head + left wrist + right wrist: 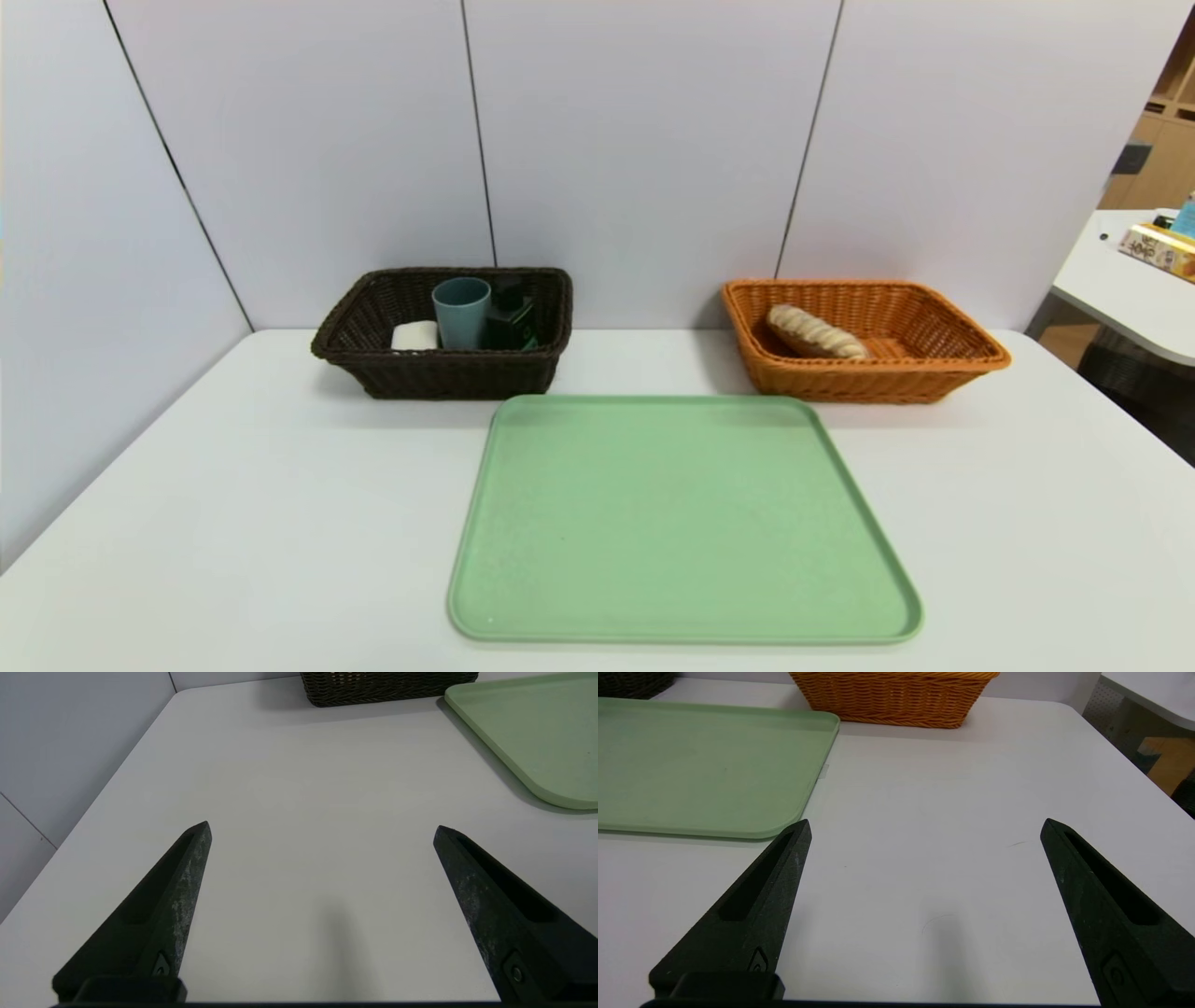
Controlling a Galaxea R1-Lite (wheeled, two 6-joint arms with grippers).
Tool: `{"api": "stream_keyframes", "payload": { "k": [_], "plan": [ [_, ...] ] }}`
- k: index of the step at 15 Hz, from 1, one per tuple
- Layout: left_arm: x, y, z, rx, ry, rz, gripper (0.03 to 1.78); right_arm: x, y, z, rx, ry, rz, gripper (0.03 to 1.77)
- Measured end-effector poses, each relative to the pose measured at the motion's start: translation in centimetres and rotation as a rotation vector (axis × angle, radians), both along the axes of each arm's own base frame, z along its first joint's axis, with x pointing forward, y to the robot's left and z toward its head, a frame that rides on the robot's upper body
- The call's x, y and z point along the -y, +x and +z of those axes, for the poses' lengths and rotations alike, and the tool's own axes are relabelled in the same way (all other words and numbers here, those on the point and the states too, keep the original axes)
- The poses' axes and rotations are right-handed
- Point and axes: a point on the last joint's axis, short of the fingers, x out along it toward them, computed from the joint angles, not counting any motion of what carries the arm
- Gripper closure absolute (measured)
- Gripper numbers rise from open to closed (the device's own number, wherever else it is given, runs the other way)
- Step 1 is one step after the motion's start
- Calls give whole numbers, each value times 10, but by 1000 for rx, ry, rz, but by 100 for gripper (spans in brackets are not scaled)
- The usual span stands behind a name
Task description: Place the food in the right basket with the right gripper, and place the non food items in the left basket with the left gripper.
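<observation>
Now we have both sets of fingers spread wide with nothing between them: the left gripper and the right gripper each hang low over bare tabletop. Just ahead and inward of the fingers lies the green tray, with nothing on it. Beyond it, the dark left basket holds a blue-grey cup, a white block and a dark green box; the orange right basket holds a pale, ridged bread roll. We judge the sorting finished, so the best move is to keep both arms clear of the baskets.
</observation>
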Motion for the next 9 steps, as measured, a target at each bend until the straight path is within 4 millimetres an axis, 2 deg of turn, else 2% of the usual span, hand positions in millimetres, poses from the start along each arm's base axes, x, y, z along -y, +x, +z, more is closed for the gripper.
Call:
{"api": "stream_keyframes", "payload": {
  "k": [9],
  "plan": [
    [0, 0, 0, 0, 0, 1, 12, 0, 0, 0, 1, 4, 1, 10]
  ]
}}
